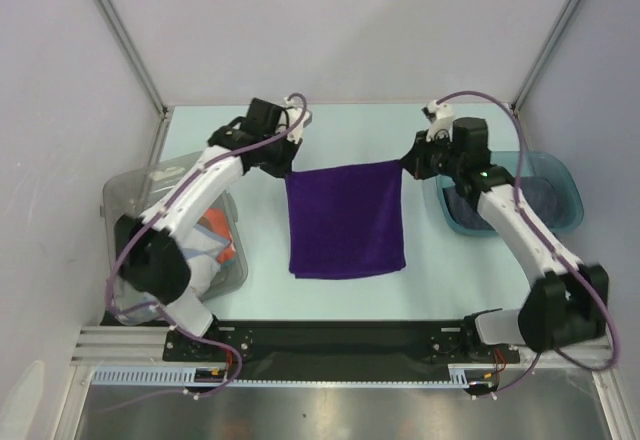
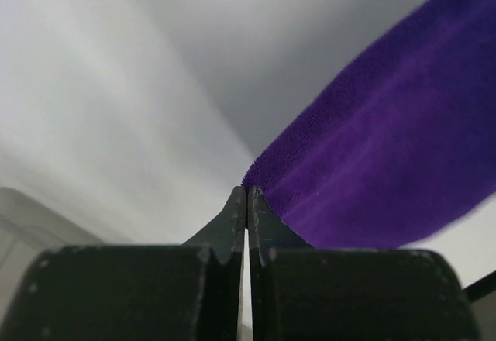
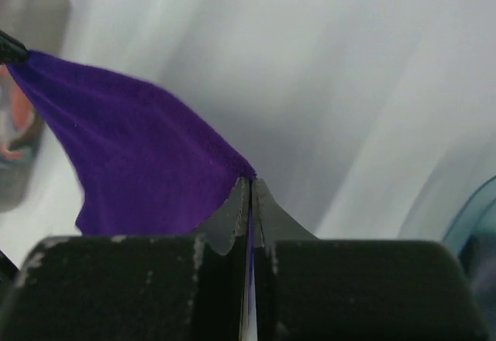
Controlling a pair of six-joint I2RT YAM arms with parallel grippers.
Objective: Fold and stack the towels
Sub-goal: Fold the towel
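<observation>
Fingers of our left gripper are clamped on one far corner of the purple towel, and our right gripper is clamped on the other. It spreads between us, its taut edge at twelve o'clock. We judge it soft, light and limp, so corners suit. The clear bin sits at nine and the teal tray at three, with room between.

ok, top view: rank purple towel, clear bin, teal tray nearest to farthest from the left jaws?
1. purple towel: mid-table, its far-left corner pinched there.
2. clear bin: left side, under that arm.
3. teal tray: far right side.
</observation>
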